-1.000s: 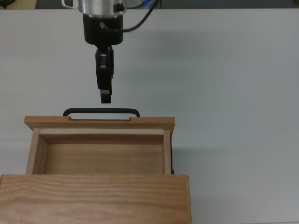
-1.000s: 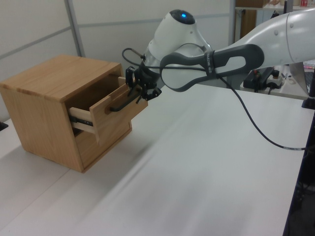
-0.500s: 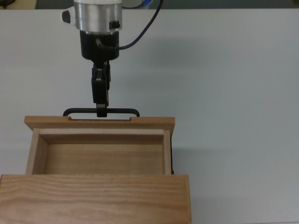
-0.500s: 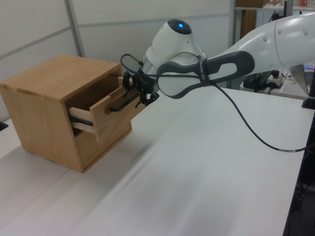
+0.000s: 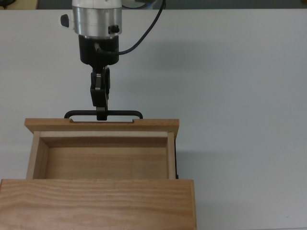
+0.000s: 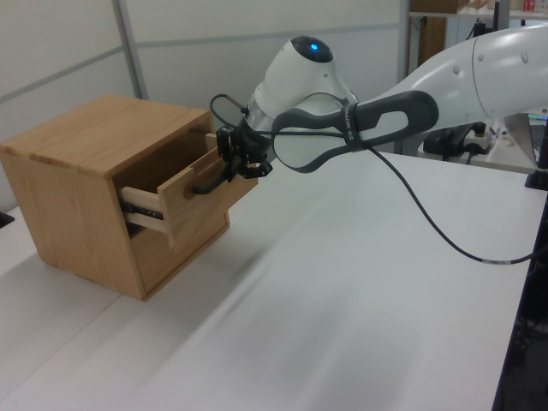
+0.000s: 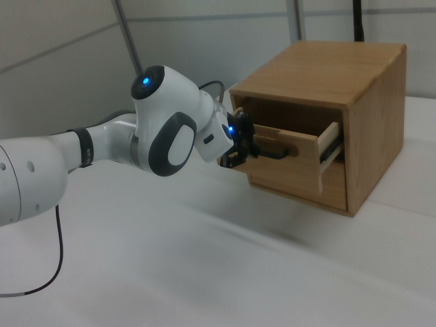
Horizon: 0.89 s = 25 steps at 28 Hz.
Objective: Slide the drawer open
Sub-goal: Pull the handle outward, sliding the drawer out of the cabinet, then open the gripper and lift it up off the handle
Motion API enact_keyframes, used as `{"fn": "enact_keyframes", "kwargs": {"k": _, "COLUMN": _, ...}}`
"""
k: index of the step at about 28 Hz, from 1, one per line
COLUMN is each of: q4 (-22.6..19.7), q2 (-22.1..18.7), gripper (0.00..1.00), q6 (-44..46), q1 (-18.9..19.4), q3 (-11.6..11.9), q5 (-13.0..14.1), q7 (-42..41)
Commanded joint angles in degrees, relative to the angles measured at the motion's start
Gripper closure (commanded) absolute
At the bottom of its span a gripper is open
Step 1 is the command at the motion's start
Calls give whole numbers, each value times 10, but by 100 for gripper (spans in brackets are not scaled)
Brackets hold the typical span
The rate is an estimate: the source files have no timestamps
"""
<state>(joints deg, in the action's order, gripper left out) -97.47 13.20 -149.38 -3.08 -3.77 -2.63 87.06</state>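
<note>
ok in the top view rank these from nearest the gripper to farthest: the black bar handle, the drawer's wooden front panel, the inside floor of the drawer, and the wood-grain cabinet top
1. Black metal bar handle: right at the gripper tips.
2. Light wooden front panel of the drawer: just below the handle.
3. Drawer's inside floor: lower, behind the panel.
4. Wood-grain cabinet top: along the top view's bottom edge.

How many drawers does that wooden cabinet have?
1 that shows clearly: the drawer with the black handle, pulled partway out of the upper part of the cabinet, with the gripper at its handle. The plain panel below may be another front; I cannot tell.
</note>
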Motion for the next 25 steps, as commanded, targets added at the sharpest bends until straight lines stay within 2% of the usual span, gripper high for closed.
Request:
{"fn": "enact_keyframes", "kwargs": {"k": 1, "q4": -27, "q2": -27, "gripper": 100, "q6": 66, "q1": 1, "q3": 1, "q5": 3, "q7": -14}}
{"fn": "enact_keyframes", "kwargs": {"k": 25, "q4": -22, "q2": -83, "gripper": 100, "q6": 279, "q1": 1, "q3": -3, "q5": 3, "q7": -5}}
